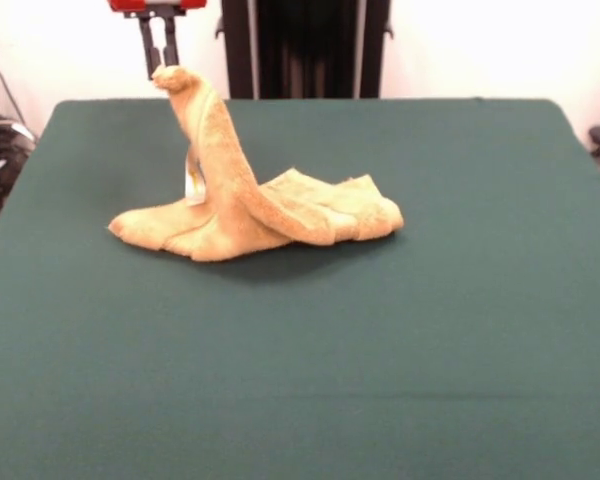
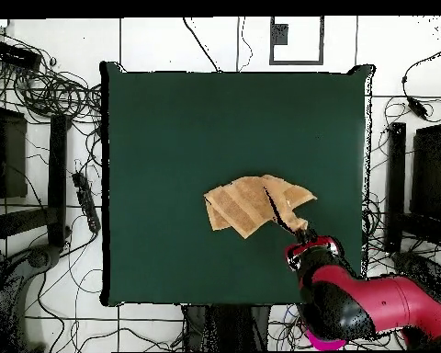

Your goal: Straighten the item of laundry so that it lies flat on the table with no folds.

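The towel (image 1: 255, 215) sits on the table (image 1: 380, 350). In the front view, its heap lies a bit left of the middle. One corner is lifted toward 11 o'clock, up to the gripper (image 1: 164, 68). A small tag (image 1: 193, 185) hangs under that lifted part.

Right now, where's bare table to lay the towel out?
The dark green cloth-covered table is bare across its whole camera-side half in the front view, and either side of the orange-tan terry towel. Crowded only mid-table, where the gripper holds one corner up.
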Motion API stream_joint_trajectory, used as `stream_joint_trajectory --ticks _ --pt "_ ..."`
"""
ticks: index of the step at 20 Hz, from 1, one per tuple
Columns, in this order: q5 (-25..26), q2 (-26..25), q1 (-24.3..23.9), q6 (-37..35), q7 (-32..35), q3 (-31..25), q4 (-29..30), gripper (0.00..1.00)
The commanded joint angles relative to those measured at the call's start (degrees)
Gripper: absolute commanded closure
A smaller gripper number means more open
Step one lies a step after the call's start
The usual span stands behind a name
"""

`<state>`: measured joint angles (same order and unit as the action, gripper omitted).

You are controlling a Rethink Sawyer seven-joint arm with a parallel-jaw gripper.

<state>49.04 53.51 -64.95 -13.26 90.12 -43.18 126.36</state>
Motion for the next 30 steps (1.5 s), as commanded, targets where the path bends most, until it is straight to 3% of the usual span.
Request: stream_joint_trajectory --ticks 1,4,10,19,21,30 --pt "1.81 0.65 3.15 -18.28 -19.64 -5.60 7.54 1.00" --pt "3.17 1.07 3.33 -24.75 -24.18 -5.22 7.45 1.00" --pt "9.86 1.47 6.73 -33.88 -25.20 -1.47 6.14 1.00" --pt "17.69 1.86 7.57 -39.12 -25.63 1.26 5.35 1.00" --pt "16.64 1.46 6.69 -37.93 -25.31 0.78 5.60 1.00" --pt "-4.34 1.29 1.87 -20.79 -15.57 -13.00 9.44 1.00"
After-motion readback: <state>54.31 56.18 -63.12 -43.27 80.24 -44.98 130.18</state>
